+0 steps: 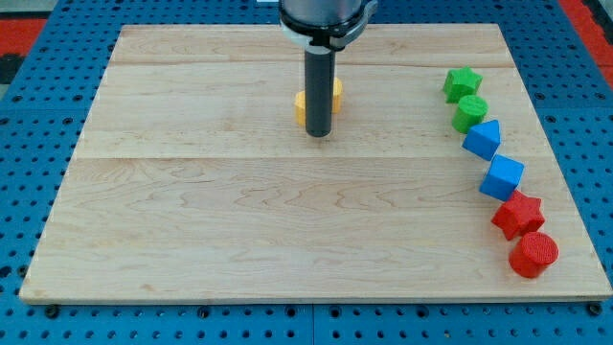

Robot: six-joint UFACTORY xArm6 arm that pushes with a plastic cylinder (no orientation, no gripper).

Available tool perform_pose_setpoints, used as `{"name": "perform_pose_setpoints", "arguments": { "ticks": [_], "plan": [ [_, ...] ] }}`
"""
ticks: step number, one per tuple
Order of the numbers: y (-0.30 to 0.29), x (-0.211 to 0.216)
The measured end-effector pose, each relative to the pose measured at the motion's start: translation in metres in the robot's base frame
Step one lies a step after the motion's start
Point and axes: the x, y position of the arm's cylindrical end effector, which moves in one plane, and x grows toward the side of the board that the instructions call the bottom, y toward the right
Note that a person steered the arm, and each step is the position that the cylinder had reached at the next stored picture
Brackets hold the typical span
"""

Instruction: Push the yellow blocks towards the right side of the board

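on a wooden table (pixel 192 240) with no readable writing, the rod tool's tip (pixel 318 134), gripping nothing, sits in front of a partly hidden yellow block (pixel 334 92) near the view's top centre, well apart from green, blue and red blocks along the right edge.

The worktop (pixel 239 220) is pale wood with fine visible grain, planks joined lengthwise, its finish smooth and matt. It lies on a blue perforated surface (pixel 594 144) that looks like plastic or painted metal. The rod (pixel 319 91) is dark and smooth, faintly sheened. At the right of the frame, the red cylinder (pixel 533 255) and blue cube (pixel 502 177) look matt and smooth, like painted wood or plastic.
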Motion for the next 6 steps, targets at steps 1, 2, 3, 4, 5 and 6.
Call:
{"name": "perform_pose_setpoints", "arguments": {
  "ticks": [1, 2, 3, 4, 5, 6],
  "plan": [
    [-0.028, 0.005],
    [-0.051, -0.013],
    [-0.030, -0.044],
    [0.018, -0.055],
    [0.031, -0.057],
    [-0.016, -0.055]
  ]
}}
